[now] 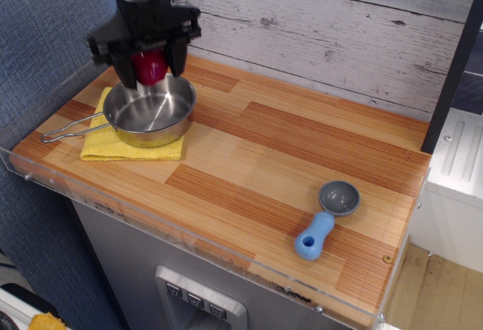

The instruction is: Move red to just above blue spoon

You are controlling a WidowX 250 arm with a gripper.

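The red lump [150, 66] hangs between the two black fingers of my gripper [149, 72], lifted just above the far rim of the steel pan [149, 112]. The gripper is shut on it. The pan holds nothing else that I can see. The blue spoon [327, 217], grey bowl and light-blue handle, lies on the wooden counter at the front right, far from the gripper.
The pan with a wire handle [68, 127] sits on a yellow cloth [124, 146] at the counter's left end. A clear acrylic rim [189, 243] edges the front. A plank wall [339, 35] stands behind.
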